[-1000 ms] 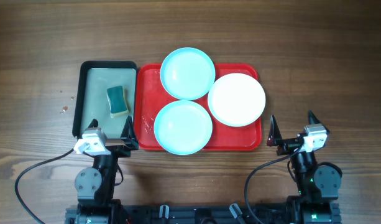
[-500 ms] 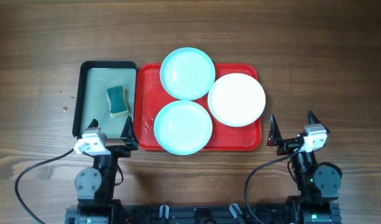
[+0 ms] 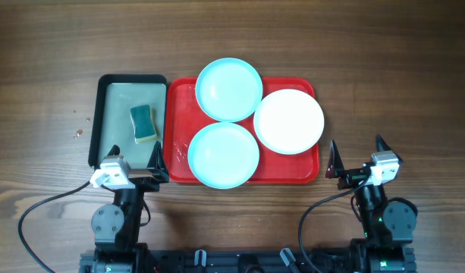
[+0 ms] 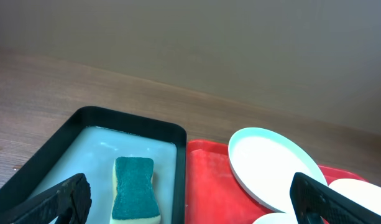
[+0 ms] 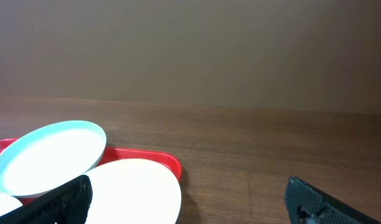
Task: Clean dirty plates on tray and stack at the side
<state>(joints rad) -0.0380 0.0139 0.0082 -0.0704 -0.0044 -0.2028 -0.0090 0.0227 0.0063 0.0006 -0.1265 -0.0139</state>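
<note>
Three plates lie on the red tray [image 3: 180,114]: an aqua plate [image 3: 229,89] at the back, leaning over the far rim, a second aqua plate [image 3: 223,155] at the front, and a white plate [image 3: 289,121] on the right. My left gripper [image 3: 132,164] stands open near the table's front edge, over the near end of the black-rimmed tray and the red tray's left corner. My right gripper [image 3: 358,152] stands open just right of the red tray's front corner. Nothing lies between either pair of fingers. The left wrist view shows the back aqua plate [image 4: 274,165]; the right wrist view shows the white plate [image 5: 134,190].
A black-rimmed grey-green tray [image 3: 114,95] sits against the red tray's left side with a green and yellow sponge [image 3: 142,123] lying in it. Bare wooden table [image 3: 399,91] stretches to the right of the red tray and along the back.
</note>
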